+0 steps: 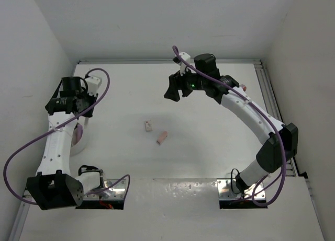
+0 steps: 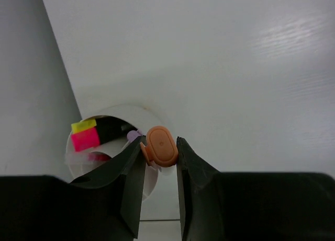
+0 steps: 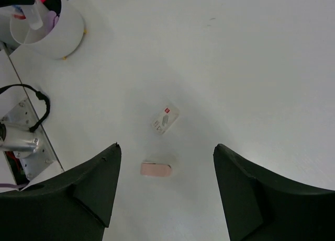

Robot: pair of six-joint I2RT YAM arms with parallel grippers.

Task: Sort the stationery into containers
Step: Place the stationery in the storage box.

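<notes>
view from above: a white surface [image 1: 220,141] with two robot arms bolted at its near edge. the left arm reaches along the left side and covers most of a round white tub [image 1: 79,141] there. the right arm curves in from the right, and its hand [image 1: 172,88] hangs above the far middle of the surface.

left wrist view: the left hand [image 2: 159,142] is nearly closed, its two dark fingers [image 2: 131,173] pinching an orange-capped marker [image 2: 162,149]. the marker's long axis runs straight away from the camera, so the rounded orange cap faces the lens and the body is hidden behind it. the cap sits over the tub's right rim. inside the tub a yellow cap [image 2: 84,126] and a pink cap [image 2: 85,140] of two highlighters point up and lean toward the left wall. something lilac and something red also lie in there, too hidden to name.

right wrist view: the right hand's fingers stand wide apart and hold nothing. below them, in the middle of the surface, lie two erasers, near each other but apart. the whitish eraser [image 3: 165,118] lies farther from the arm bases; seen from above, its long axis runs roughly near to far. the pink eraser [image 3: 156,169] lies nearer and a little to the right, its long axis slanting toward the far right. the tub shows in this view's top left corner, well away from both erasers.
</notes>
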